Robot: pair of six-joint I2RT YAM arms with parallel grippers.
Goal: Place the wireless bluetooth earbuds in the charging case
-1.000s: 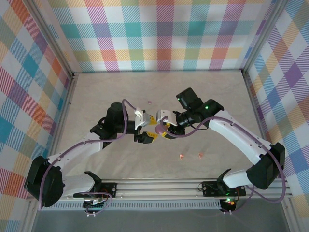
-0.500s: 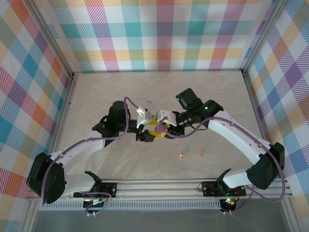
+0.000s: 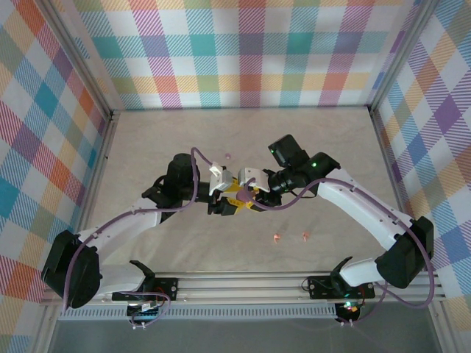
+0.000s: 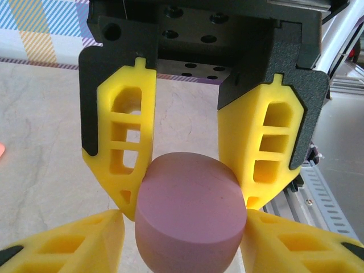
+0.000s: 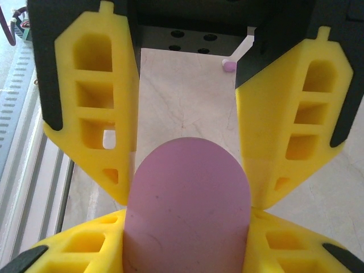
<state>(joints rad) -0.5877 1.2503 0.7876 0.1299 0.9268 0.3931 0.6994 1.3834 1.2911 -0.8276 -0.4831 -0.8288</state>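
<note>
Lilac earbud beyond the lilac case

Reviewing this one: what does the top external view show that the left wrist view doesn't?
Top external adds both arms, two salmon earbuds on the table toward the bases, and a lilac earbud farther back. Left wrist adds a close look at the left tool's yellow fingers flanking the lilac charging case. Both share that case, between the left and right tool.
</note>
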